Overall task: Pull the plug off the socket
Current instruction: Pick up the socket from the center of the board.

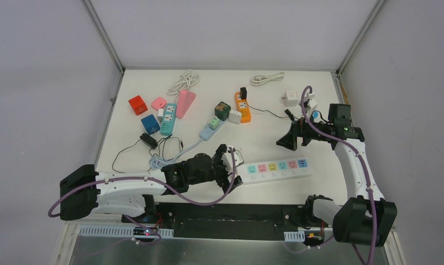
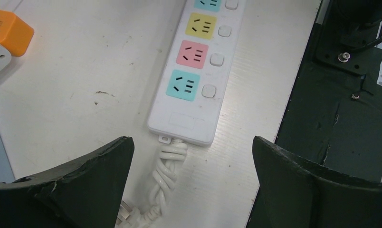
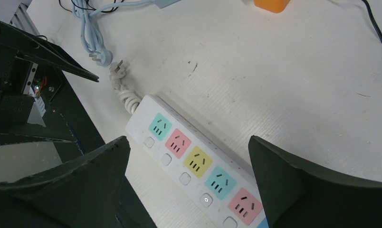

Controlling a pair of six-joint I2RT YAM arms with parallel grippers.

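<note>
Top view: left gripper [image 1: 234, 165] spread wide at the left end of the white power strip [image 1: 278, 168], which lies along the table's [image 1: 264, 138] near edge. Right gripper [image 1: 290, 138] is also spread wide, well apart to the right.

Left wrist — strip end [image 2: 189, 114] and its twisted white cord [image 2: 169, 166] sit between my fingers; contact unclear.

Right wrist — strip [image 3: 194, 161] lies under the spread jaws, and its own plug [image 3: 118, 70] lies loose beyond the cord end.

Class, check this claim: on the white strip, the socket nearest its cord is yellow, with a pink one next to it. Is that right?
No. The socket nearest the cord of the strip is teal, not yellow; the pink one does sit next to it. The left wrist view shows this.
</note>
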